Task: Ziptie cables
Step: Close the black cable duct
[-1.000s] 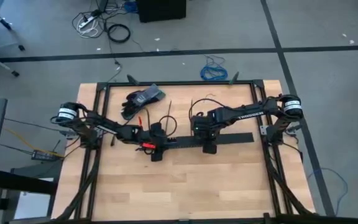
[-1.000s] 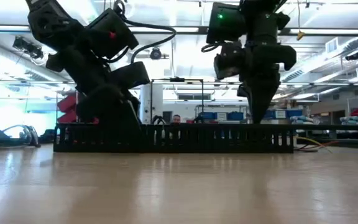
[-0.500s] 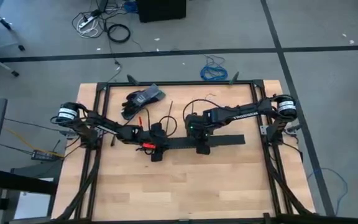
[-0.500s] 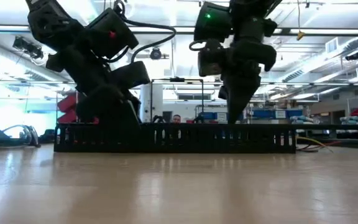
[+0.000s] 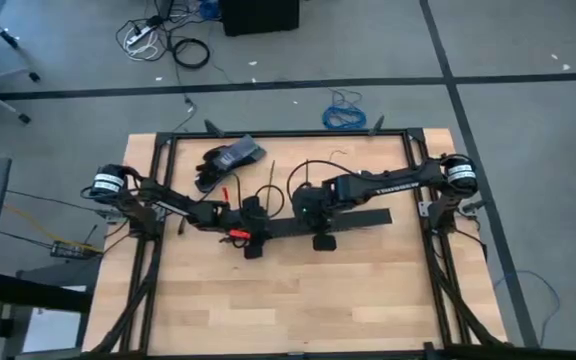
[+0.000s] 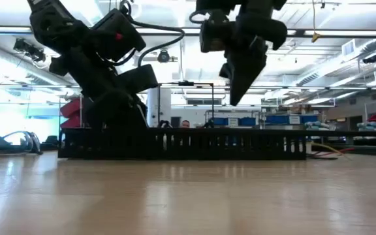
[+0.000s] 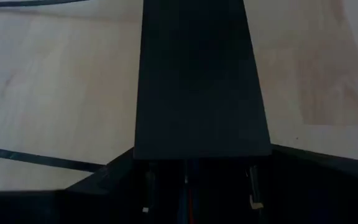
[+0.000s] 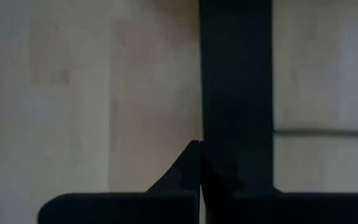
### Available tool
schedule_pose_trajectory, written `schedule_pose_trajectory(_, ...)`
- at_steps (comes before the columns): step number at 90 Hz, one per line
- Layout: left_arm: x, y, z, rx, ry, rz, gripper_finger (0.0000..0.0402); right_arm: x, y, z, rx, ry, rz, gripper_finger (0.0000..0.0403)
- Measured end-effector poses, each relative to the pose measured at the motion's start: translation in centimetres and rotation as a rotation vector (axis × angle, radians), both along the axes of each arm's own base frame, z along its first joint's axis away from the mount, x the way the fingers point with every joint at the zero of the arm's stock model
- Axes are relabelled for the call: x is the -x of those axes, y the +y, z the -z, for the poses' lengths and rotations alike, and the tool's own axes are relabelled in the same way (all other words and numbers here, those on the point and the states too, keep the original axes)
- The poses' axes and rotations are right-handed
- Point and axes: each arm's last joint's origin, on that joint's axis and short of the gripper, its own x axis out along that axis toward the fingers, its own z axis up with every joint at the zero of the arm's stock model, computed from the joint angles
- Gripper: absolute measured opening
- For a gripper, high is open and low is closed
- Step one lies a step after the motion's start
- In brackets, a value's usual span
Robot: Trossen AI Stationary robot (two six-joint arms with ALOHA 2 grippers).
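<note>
Black, long slotted plastic channel (image 5: 298, 226) lies under both arms. Right gripper (image 6: 235, 101) hangs above it, fingers pressed together; left gripper (image 5: 252, 240) sits low on it, fingers unreadable. Dropping blind risks nudging the channel.

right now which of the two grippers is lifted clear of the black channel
The right gripper: it hangs above the black slotted channel, while the left gripper sits down at it.

You see a pale wood-grain counter (image 5: 298, 290) edged by a black frame (image 5: 158, 160), with a long black channel (image 5: 358, 220) across it whose edge shows a comb pattern of slots in the low view. Both arms are dark, the left arm (image 5: 168, 205) carrying a small red mark near its hand, the right arm (image 5: 388, 183) white lettering. Beyond lie a grey floor (image 5: 528, 130) crossed by black lines and a blue wire coil (image 5: 345, 112).
</note>
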Motion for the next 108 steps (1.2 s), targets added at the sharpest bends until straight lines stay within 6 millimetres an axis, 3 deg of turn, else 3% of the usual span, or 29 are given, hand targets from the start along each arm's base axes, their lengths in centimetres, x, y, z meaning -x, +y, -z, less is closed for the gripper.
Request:
schedule_pose_trajectory(16, 0.0, 0.0, 0.0, 0.019, -0.003, -0.027, 0.0235, 1.3, -0.7, 0.3, 0.06, 0.135, 0.089, 0.0)
schedule_pose_trajectory(48, 0.1, 0.0, 0.1, 0.047, 0.001, -0.065, 0.0235, 1.4, -1.0, 0.5, 0.056, 0.146, 0.103, 0.0)
schedule_pose_trajectory(73, 0.1, 0.0, 0.1, 0.045, 0.009, -0.067, 0.0235, 2.6, -3.1, 2.8, 0.072, 0.216, 0.161, 0.0)
schedule_pose_trajectory(108, 0.1, 0.0, 0.1, 0.044, 0.011, -0.061, 0.0235, 0.9, -3.5, 4.2, -0.042, 0.05, 0.107, 0.0)
